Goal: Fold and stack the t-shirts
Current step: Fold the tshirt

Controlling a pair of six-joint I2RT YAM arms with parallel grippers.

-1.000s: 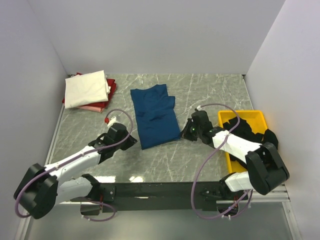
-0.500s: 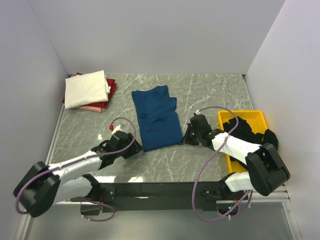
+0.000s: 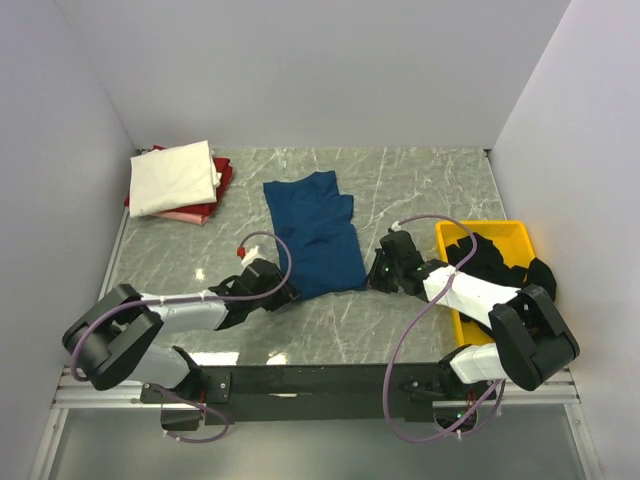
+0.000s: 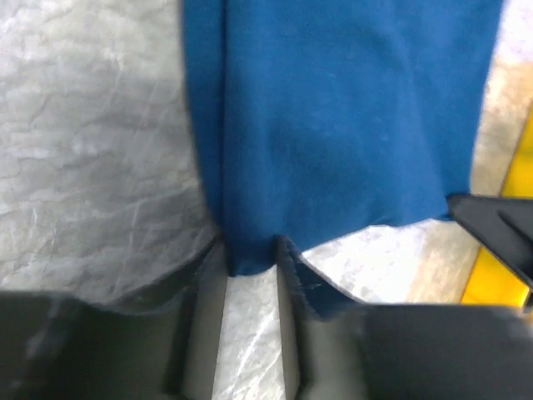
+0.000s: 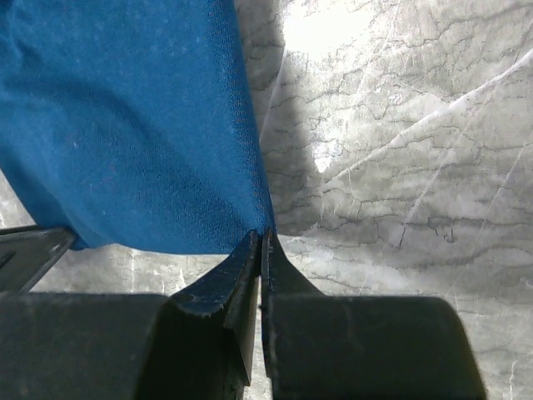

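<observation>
A dark blue t-shirt (image 3: 315, 235), folded into a long strip, lies in the middle of the table. My left gripper (image 3: 286, 293) is at its near left corner. In the left wrist view the jaws (image 4: 250, 258) stand apart with the shirt (image 4: 333, 117) corner between the fingertips. My right gripper (image 3: 373, 274) is at the near right corner. In the right wrist view its jaws (image 5: 261, 240) are closed on the tip of the shirt (image 5: 125, 125) corner. A folded cream t-shirt (image 3: 172, 178) lies on a red one (image 3: 224, 180) at the far left.
A yellow tray (image 3: 497, 233) stands at the right edge with a black t-shirt (image 3: 505, 265) heaped in it and spilling over. White walls close the table on three sides. The right arm's cable loops over the table near the tray.
My left gripper has edged right to the shirt's near left corner. My right gripper has edged nearer onto the near right corner. The shirt barely shifted.
</observation>
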